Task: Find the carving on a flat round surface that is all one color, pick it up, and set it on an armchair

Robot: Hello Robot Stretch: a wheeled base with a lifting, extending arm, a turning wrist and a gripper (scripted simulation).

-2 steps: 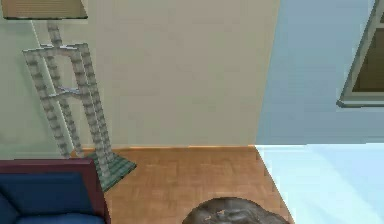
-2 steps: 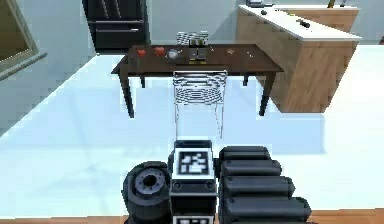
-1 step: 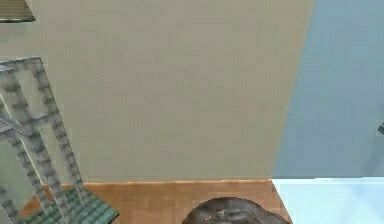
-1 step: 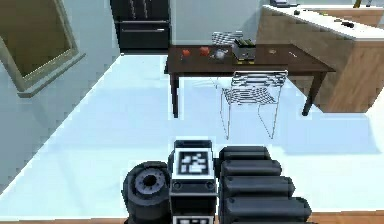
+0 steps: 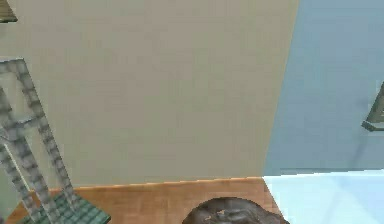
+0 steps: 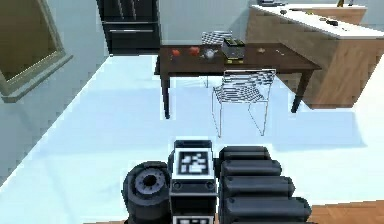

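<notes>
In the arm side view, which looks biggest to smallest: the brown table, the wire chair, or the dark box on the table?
1. brown table
2. wire chair, though it stands nearer the camera
3. dark box, clearly smallest

dark table (image 6: 215,66) | on top: red blobs (image 6: 178,49); dark box (image 6: 236,46); small bits
</notes>
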